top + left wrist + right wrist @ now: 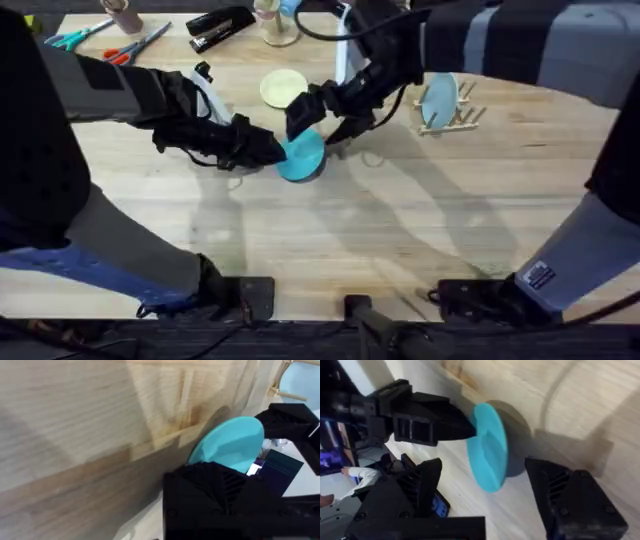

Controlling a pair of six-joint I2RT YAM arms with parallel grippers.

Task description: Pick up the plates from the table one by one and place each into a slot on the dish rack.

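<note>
Left gripper (272, 150) pinches teal plate (302, 155) on edge, right gripper (485, 487) spread open around it; early left release risks plate toppling onto table (400, 230).

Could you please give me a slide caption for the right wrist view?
Left gripper holds the tilted teal-blue plate by its edge above the table, between the open right gripper fingers.

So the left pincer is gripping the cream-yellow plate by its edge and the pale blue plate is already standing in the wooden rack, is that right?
Not quite. The left pincer grips the teal-blue plate, as the overhead view shows; the cream-yellow plate lies untouched on the table. The pale blue plate does stand in the wooden rack.
</note>
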